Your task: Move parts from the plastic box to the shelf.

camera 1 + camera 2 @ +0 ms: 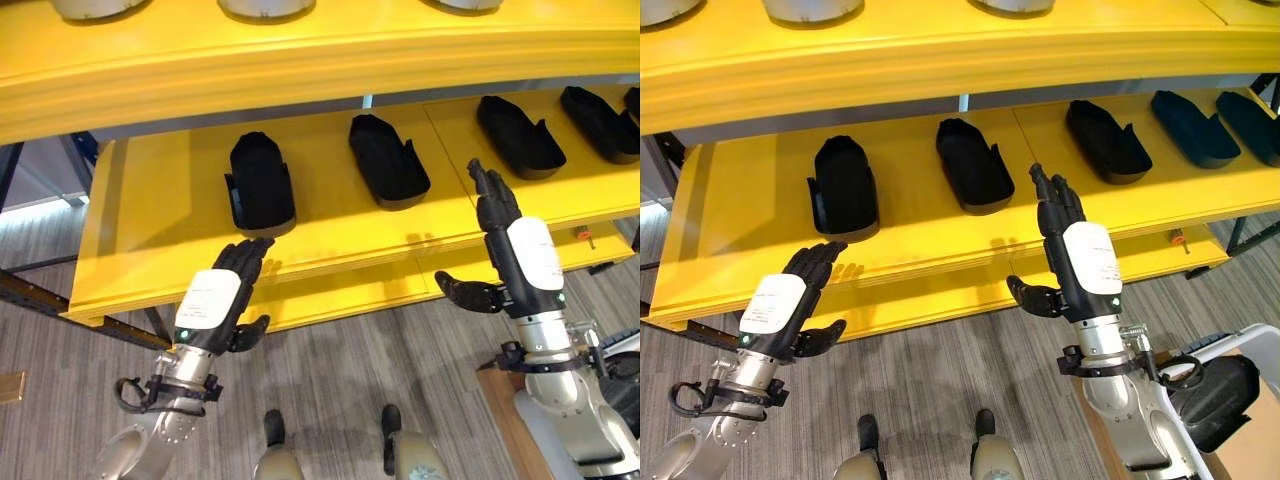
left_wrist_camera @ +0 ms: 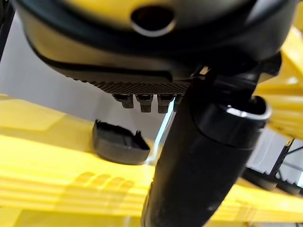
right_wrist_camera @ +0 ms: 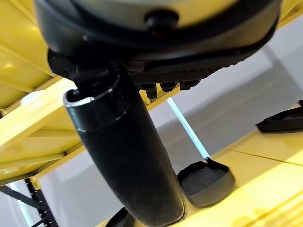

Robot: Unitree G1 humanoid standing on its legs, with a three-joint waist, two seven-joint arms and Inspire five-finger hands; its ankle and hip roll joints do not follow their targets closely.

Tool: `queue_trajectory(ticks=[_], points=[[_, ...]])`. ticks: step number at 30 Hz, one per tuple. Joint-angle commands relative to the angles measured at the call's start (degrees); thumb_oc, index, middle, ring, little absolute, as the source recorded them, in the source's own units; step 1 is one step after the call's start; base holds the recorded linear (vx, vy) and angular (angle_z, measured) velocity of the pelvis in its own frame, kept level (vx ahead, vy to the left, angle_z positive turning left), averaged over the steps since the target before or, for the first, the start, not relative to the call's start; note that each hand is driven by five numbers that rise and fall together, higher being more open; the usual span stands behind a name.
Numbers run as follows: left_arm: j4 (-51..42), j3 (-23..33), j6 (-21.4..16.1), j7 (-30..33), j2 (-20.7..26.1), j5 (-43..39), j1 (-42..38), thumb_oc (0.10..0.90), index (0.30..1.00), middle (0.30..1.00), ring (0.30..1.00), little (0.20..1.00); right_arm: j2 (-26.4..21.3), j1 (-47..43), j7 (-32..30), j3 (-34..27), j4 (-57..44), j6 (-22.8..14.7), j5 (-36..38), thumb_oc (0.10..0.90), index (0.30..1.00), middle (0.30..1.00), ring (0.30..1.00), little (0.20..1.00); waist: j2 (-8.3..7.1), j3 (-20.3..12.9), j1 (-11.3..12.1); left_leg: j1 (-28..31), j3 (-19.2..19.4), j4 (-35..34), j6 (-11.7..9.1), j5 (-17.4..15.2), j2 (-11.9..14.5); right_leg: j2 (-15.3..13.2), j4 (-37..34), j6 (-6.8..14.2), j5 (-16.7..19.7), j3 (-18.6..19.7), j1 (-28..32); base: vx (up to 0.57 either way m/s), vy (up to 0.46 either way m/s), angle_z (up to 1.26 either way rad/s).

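Note:
Several black moulded parts lie in a row on the yellow shelf (image 1: 150, 220): the leftmost part (image 1: 260, 182), a second part (image 1: 387, 160), a third part (image 1: 518, 136) and a further one (image 1: 598, 122). My left hand (image 1: 232, 285) hangs open in front of the shelf edge, just below the leftmost part, holding nothing. My right hand (image 1: 503, 245) stands upright and open before the shelf, between the second and third parts, empty, thumb stuck out to the left. The left wrist view shows a black part (image 2: 118, 144) past the fingers; the right wrist view shows another part (image 3: 206, 182).
An upper yellow shelf board (image 1: 300, 55) overhangs the row, with pale round items (image 1: 265, 8) on top. A lower yellow ledge (image 1: 350, 290) juts out below. Another black moulded part lies in a plastic box at the lower right. Grey floor (image 1: 330, 370) lies below.

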Motion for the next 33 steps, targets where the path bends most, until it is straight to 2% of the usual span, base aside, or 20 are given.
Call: queue_trajectory(ticks=[1, 13, 27, 33], points=[[-3.1, 3.2, -0.6, 5.4, 1.1, 2.8, -5.0, 0.9, 1.0, 1.0, 1.0, 1.0, -1.7, -5.3, -5.1, -1.4, -4.4, -2.6, -0.8, 0.9, 1.0, 1.0, 1.0, 1.0, -0.99, -2.2, 0.1, 1.3, 0.0, -2.0, -2.0, 4.8, 6.8, -2.3, 1.9, 2.3, -0.9, 0.0, 1.0, 0.0, 0.0, 0.0], [0.5, 3.3, 1.9, 7.6, -0.7, 3.7, -7.2, 0.9, 1.0, 1.0, 1.0, 1.0, -1.2, -6.9, -6.3, -0.7, -3.9, -1.7, -1.6, 0.9, 1.0, 1.0, 1.0, 1.0, -1.46, -1.1, -0.2, 0.7, 1.3, -2.0, -2.0, 4.9, 6.6, -2.4, 2.0, 2.3, -0.1, 1.1, -0.8, -0.01, 0.005, -0.04], [11.2, -4.9, 4.5, 8.9, -4.3, 2.2, -16.9, 0.9, 1.0, 1.0, 1.0, 1.0, -1.1, -9.9, -8.0, 2.1, -3.0, -1.2, -1.9, 0.9, 1.0, 1.0, 1.0, 1.0, -2.64, 1.1, -2.0, 0.1, 3.6, -2.1, -2.0, 5.3, 6.9, -1.8, 2.7, 2.2, 0.8, 3.4, -4.3, -0.02, 0.011, -0.09], [13.4, -6.1, 4.9, 9.0, -5.2, 1.6, -18.2, 0.9, 1.0, 1.0, 1.0, 1.0, -1.1, -10.0, -8.5, 2.5, -3.0, -1.3, -1.7, 0.9, 1.0, 1.0, 1.0, 1.0, -2.86, 1.5, -2.2, -0.1, 4.1, -2.2, -2.1, 5.5, 7.1, -1.6, 2.6, 2.2, 1.0, 3.8, -4.9, 0.0, -0.001, -0.05]])
